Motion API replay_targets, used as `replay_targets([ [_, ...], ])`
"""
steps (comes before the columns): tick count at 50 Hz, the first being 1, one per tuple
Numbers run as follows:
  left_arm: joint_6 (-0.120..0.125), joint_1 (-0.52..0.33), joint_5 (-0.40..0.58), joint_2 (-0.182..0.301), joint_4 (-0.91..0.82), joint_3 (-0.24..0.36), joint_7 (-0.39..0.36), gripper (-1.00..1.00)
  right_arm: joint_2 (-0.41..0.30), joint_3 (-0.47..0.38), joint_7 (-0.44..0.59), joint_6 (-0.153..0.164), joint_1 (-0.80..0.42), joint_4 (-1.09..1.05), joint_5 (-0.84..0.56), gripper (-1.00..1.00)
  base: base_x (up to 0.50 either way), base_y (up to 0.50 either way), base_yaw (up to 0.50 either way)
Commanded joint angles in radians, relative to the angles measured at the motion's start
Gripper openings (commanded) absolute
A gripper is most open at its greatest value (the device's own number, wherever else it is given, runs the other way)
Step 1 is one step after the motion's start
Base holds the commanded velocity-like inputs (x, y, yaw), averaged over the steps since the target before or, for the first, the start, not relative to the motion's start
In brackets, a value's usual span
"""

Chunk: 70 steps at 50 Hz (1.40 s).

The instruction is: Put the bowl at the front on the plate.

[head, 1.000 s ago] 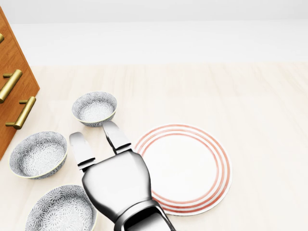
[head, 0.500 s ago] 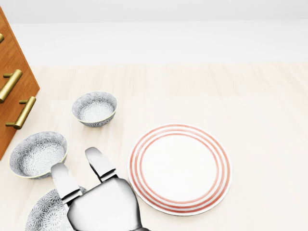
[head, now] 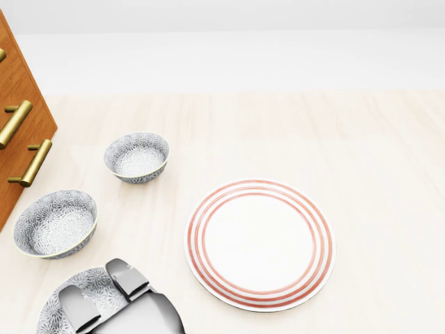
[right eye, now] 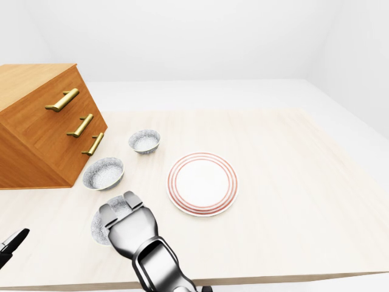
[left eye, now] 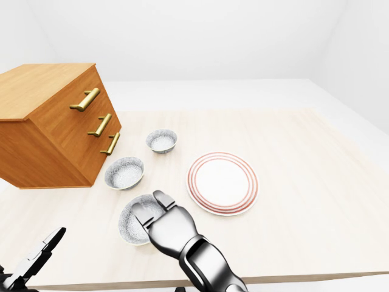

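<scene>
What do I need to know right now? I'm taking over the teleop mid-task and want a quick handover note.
Right hand: over the right rim of the nearest bowl, with its fingers reaching across it. The views don't show whether they grip.
Left hand: open and empty, low in the left-eye view's bottom left corner.
Plate: bare, to the right of the bowls.
Middle bowl and far bowl: beside the drawer chest. Leave them.
Done: only the reach; the bowl is not yet lifted.
Left: grasp the nearest bowl, lift it, and set it on the plate.
</scene>
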Motion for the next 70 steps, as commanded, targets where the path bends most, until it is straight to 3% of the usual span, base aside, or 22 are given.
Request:
replay_targets([
  [1,0.000,0.000,0.002,-0.002,-0.008,0.004,0.000,1.00,0.005,0.042,0.000,0.000,0.006,0.037,0.049,1.00,0.00,0.00,0.00],
  [31,0.000,0.000,0.006,-0.001,0.001,-0.002,0.001,1.00,0.000,0.018,0.000,0.000,0.000,0.011,0.032,1.00,0.00,0.00,0.00],
  [56,0.000,0.000,-0.007,-0.002,-0.018,0.007,-0.006,1.00,0.013,0.005,0.000,0.000,-0.019,0.124,0.050,1.00,0.00,0.00,0.00],
  [70,0.000,-0.002,-0.005,0.000,-0.008,0.003,-0.002,1.00,0.002,0.039,0.000,0.000,0.011,0.192,0.118,1.00,0.00,0.00,0.00],
])
